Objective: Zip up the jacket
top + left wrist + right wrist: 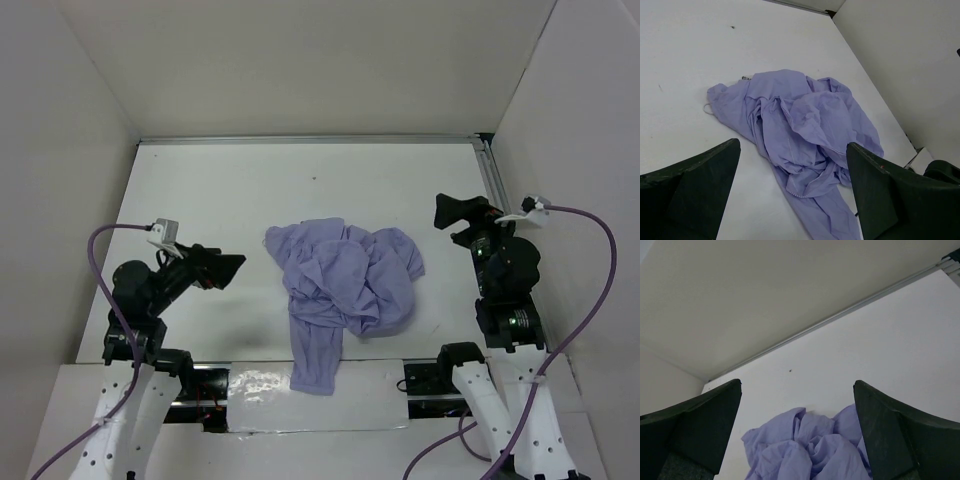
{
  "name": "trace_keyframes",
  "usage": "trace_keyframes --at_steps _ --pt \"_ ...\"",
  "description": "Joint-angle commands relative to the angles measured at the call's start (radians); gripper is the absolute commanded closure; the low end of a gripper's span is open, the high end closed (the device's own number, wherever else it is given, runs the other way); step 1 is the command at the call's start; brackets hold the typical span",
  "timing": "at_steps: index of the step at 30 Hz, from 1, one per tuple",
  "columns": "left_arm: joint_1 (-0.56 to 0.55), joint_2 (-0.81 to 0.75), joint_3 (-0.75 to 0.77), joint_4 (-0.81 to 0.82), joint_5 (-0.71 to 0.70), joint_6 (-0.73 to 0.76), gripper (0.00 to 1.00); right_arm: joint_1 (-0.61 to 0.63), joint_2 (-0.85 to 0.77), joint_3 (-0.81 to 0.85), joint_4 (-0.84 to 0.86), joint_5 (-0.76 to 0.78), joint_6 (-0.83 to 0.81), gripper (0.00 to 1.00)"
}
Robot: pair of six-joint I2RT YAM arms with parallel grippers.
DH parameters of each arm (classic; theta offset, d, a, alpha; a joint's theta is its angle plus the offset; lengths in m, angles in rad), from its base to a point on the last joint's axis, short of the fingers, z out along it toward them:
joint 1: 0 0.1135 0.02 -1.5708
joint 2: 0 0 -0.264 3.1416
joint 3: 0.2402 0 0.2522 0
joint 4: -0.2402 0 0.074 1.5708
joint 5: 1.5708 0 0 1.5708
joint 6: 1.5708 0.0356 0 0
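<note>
The lavender jacket (pixel 342 280) lies crumpled in a heap at the middle of the white table, one sleeve trailing toward the near edge. It also shows in the left wrist view (pixel 795 130) and in the right wrist view (pixel 810 450). No zipper shows clearly. My left gripper (pixel 228 268) is open and empty, left of the heap and apart from it. My right gripper (pixel 455 212) is open and empty, right of the heap, raised above the table. Both sets of fingers (pixel 705 190) (pixel 900 435) stand wide apart.
White walls enclose the table on three sides, with a metal rail (pixel 310 140) along the back edge. Purple cables (pixel 590 290) loop from both arms. The arm bases (pixel 450 365) stand at the near edge beside the trailing sleeve.
</note>
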Motion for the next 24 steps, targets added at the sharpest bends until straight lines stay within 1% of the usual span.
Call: trace_keyframes --at_steps 1,2,5,7,9,12,13,14,15,16,17,18,19,20,21,22,23,24 --pt "0.001 -0.015 0.042 0.003 -0.014 -0.03 0.01 0.006 0.006 0.045 -0.04 0.009 0.011 0.0" --pt "0.001 -0.018 0.034 0.0 -0.029 -0.038 0.01 0.006 0.005 0.048 -0.048 0.026 0.028 0.0" --pt "0.001 -0.008 0.019 -0.017 -0.063 -0.077 0.01 0.006 0.023 0.023 -0.002 -0.069 -0.035 0.0" --pt "0.001 0.004 0.003 0.006 -0.025 -0.063 0.01 0.006 0.055 0.026 -0.02 -0.095 0.022 0.0" --pt "0.001 0.047 -0.007 0.037 0.036 -0.054 0.01 0.006 0.109 0.001 0.018 -0.216 -0.021 0.0" --pt "0.0 0.158 -0.009 0.043 0.069 -0.043 0.01 0.037 0.179 -0.006 0.003 -0.23 -0.029 0.0" --pt "0.0 0.194 0.003 0.037 0.075 -0.035 0.01 0.057 0.192 -0.009 -0.006 -0.207 -0.038 0.0" --pt "0.0 0.265 0.009 0.037 0.086 -0.032 0.01 0.11 0.224 -0.012 -0.016 -0.195 -0.049 0.0" --pt "-0.002 0.304 0.014 0.039 0.104 -0.031 0.01 0.141 0.238 -0.018 -0.023 -0.195 -0.067 0.0" --pt "-0.008 0.344 0.023 0.052 0.113 -0.032 0.01 0.179 0.254 -0.021 -0.031 -0.16 -0.082 0.0" --pt "-0.016 0.422 0.026 0.063 0.118 -0.032 0.01 0.218 0.285 -0.024 -0.03 -0.141 -0.095 0.0" --pt "-0.022 0.461 0.029 0.071 0.118 -0.037 0.01 0.311 0.302 -0.027 -0.028 -0.114 -0.105 0.0" --pt "-0.048 0.543 0.054 0.068 0.085 -0.038 0.01 0.356 0.342 -0.024 -0.033 -0.029 -0.11 0.0" --pt "-0.063 0.585 0.067 0.066 0.063 -0.038 0.01 0.399 0.365 -0.011 -0.046 0.012 -0.118 0.0" --pt "-0.078 0.623 0.083 0.065 0.035 -0.041 0.01 0.47 0.389 0.0 -0.057 0.052 -0.133 0.0" --pt "-0.117 0.706 0.119 0.06 -0.017 -0.044 0.01 0.501 0.412 0.011 -0.069 0.084 -0.144 0.0" --pt "-0.137 0.743 0.136 0.053 -0.035 -0.047 0.01 0.531 0.46 0.031 -0.089 0.136 -0.159 0.0" --pt "-0.167 0.78 0.155 0.051 -0.054 -0.05 0.01 0.586 0.484 0.04 -0.102 0.167 -0.17 0.0"
